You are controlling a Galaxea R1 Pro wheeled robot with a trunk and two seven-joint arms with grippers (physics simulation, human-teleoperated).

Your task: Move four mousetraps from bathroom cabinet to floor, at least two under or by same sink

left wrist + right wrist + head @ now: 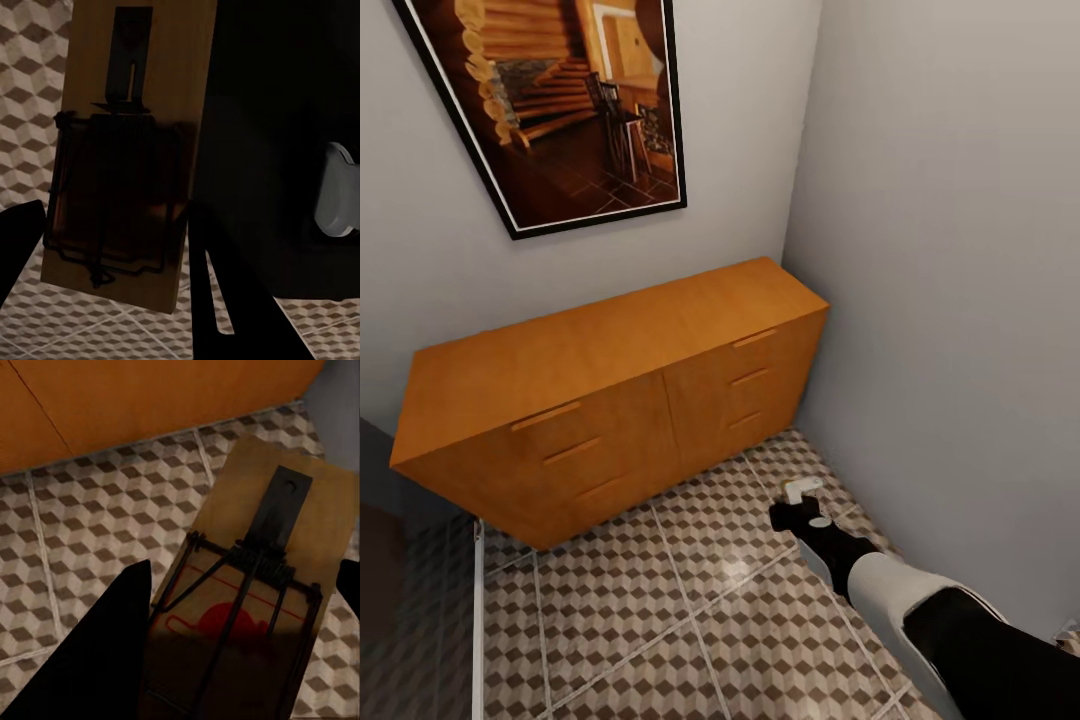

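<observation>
Head view is evenly and softly lit; a pale glare patch is seen on the floor tiles (735,570), and shade under the cabinet (610,400). Left wrist view is very dim, the mousetrap (124,150) shadowed. Renders slightly soft, wide-angle slant noted.

The floor (690,620), tiled in a brown, beige and white cube pattern with pale grout lines, carries the orange-brown cabinet (610,400), which stands on it in the corner, its back to one wall and its end near the other.
</observation>
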